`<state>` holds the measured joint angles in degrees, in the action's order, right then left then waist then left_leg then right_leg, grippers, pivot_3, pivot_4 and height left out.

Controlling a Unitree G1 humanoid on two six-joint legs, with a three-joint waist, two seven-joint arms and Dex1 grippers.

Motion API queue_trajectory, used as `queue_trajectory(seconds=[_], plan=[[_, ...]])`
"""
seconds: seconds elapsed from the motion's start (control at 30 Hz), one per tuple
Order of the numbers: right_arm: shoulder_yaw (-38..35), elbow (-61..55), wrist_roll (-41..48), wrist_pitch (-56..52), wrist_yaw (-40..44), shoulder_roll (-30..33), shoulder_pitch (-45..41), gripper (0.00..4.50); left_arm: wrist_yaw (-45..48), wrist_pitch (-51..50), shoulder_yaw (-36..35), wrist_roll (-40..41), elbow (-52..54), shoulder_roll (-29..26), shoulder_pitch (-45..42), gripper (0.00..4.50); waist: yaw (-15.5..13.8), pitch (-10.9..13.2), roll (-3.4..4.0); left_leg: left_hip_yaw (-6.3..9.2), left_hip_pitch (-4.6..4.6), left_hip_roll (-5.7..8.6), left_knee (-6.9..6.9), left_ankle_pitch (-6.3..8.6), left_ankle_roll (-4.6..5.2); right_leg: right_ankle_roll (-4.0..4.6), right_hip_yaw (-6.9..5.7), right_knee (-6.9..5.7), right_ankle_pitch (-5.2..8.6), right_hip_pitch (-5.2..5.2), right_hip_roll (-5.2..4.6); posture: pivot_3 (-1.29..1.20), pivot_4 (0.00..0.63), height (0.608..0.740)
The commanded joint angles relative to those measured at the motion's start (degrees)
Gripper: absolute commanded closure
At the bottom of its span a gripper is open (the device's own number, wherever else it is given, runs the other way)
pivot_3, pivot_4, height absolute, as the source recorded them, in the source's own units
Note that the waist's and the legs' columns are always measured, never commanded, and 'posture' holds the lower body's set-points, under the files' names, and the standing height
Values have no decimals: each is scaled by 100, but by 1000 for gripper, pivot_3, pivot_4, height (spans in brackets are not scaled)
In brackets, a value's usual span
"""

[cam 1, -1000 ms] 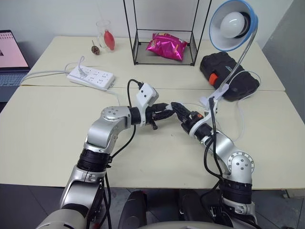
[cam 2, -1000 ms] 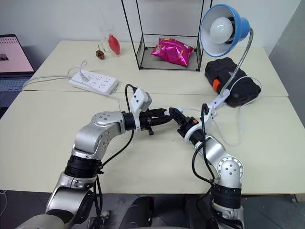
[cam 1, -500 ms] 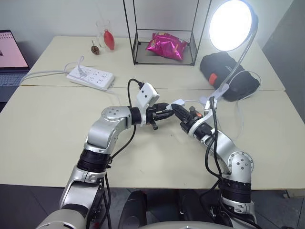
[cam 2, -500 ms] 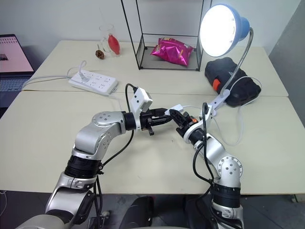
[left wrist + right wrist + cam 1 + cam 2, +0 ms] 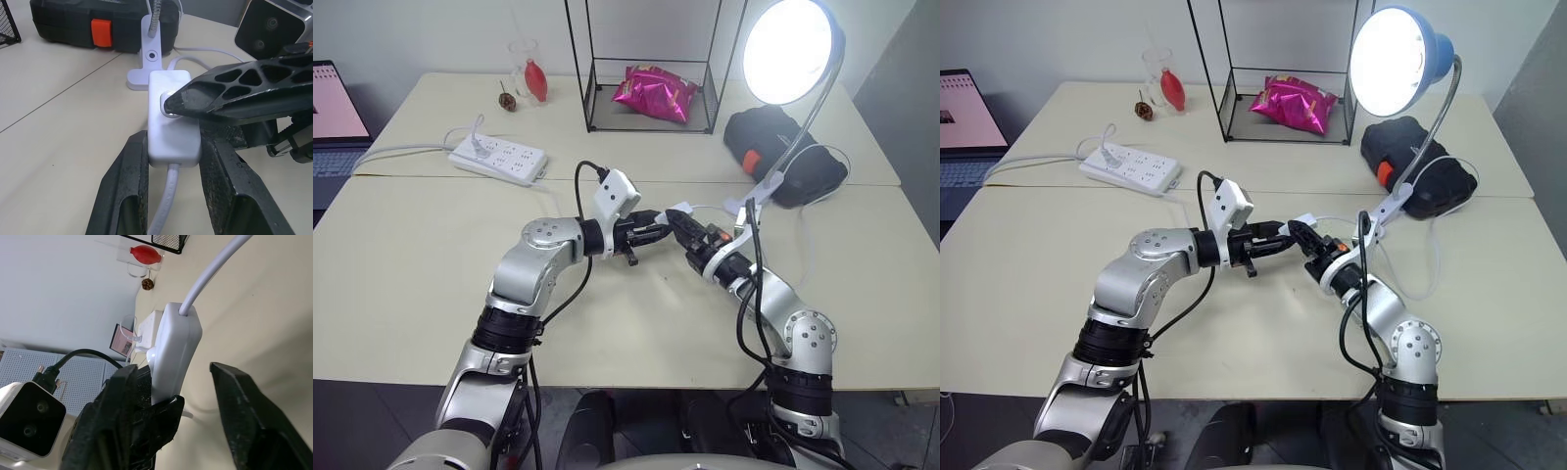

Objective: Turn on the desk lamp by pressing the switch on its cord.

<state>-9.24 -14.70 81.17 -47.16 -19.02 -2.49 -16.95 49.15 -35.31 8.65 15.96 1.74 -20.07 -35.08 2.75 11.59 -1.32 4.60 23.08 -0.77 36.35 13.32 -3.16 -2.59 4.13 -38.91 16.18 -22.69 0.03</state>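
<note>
L gripper (image 5: 171,161) is clamping the switch (image 5: 172,122) by its long sides, above the desk mid-front. R gripper (image 5: 195,391) is standing apart, one fingertip (image 5: 178,100) probably touching the rocker. Desk lamp (image 5: 790,49) is glowing. Switch looks light, hard, slick; cord (image 5: 165,200) is limp, so hold the body.

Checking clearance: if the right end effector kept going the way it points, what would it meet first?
Probably the switch right ahead, clamped in the left end effector; the right end effector stands open around it.

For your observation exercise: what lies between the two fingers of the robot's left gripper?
The switch sits clamped between the left gripper's fingers, its cord trailing out between them. A finger of the right gripper rests on the switch's button. The left wrist view shows this.
</note>
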Motion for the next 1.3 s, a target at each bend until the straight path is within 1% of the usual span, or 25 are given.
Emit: queue_trajectory(seconds=[0.03,0.1,0.17,0.37,0.43,0.5,0.6,0.7,0.83,0.9,0.93,1.07,1.13,1.17,1.3], plan=[[159,-387,150,-268,302,393,63,876,-21,197,-31,36,83,-19,-62,3395,0,0,0,0,0,0,0,0,0,0,0,0,0,0,0,0,150,740],[293,-641,-45,-518,606,921,138,336,-17,315,-13,-48,-39,-71,-67,3395,0,0,0,0,1,1,0,0,0,0,0,0,0,0,-1,0,150,740],[410,-897,-242,-703,903,1434,203,0,5,507,37,-191,-222,-152,-71,3395,-3,0,0,-1,3,2,0,0,0,0,1,1,0,-2,-2,0,150,740],[764,-1905,-1217,-827,2605,3320,133,0,180,1632,427,-814,-1072,-383,-33,3395,-8,0,-1,-3,3,4,0,0,0,-4,0,4,3,-3,-2,0,150,740],[902,-2097,-1638,-706,3146,3808,48,0,256,1970,514,-947,-1318,-391,-41,3395,-7,1,0,-3,3,5,-2,0,0,-4,1,4,3,-4,-1,0,150,740],[980,-2147,-1898,-586,3461,4018,27,0,310,2159,540,-999,-1478,-380,-61,3395,-7,1,-2,0,4,1,-2,0,0,-5,-2,7,3,-3,1,0,150,740],[1247,-2367,-2755,-346,4349,4889,-156,0,432,2683,683,-1200,-2117,-308,-146,3395,-25,3,2,-2,5,4,-2,0,0,-5,-1,7,3,-4,-1,0,150,740],[1377,-2397,-3206,-113,4808,5238,-146,0,462,3015,713,-1316,-2501,-237,-241,3395,-36,2,-1,-4,7,8,-1,0,0,-7,-2,17,4,-3,-6,0,150,740],[1322,-2394,-3538,41,5151,5388,-131,0,506,3167,668,-1346,-2847,-165,-339,3395,-84,2,-1,-1,12,6,0,0,0,-7,-5,17,4,-3,-6,0,150,740],[1233,-2356,-3636,74,5291,5450,-143,0,503,3208,656,-1380,-2975,-164,-368,2689,-90,2,-2,-2,13,8,0,0,0,-7,-4,17,4,-4,-7,0,150,740],[1190,-2326,-3691,98,5357,5485,-138,0,547,3217,657,-1377,-3008,-169,-372,2568,-91,2,-2,-2,13,8,2,0,0,-7,-5,17,3,-2,-7,0,150,740],[1057,-2154,-3949,223,5654,5652,-71,0,660,3303,652,-1383,-3037,-191,-359,1596,-92,2,-2,0,12,8,5,0,0,-7,-6,13,3,-2,-8,0,150,740],[1011,-2069,-4067,294,5806,5733,-48,0,681,3296,627,-1361,-2991,-201,-343,1179,-92,2,-2,0,12,8,5,0,0,-6,-6,13,3,-1,-8,0,150,740],[981,-2028,-4106,317,5876,5755,-47,0,678,3258,595,-1328,-2934,-204,-327,875,-92,2,-2,0,12,8,6,0,0,-6,-6,13,3,-1,-8,0,150,740],[898,-1891,-4245,397,6087,5800,-59,0,598,3197,415,-1213,-2522,-255,-211,72,-89,2,-1,0,11,8,6,0,0,-3,-6,9,0,-1,-8,0,150,740]])
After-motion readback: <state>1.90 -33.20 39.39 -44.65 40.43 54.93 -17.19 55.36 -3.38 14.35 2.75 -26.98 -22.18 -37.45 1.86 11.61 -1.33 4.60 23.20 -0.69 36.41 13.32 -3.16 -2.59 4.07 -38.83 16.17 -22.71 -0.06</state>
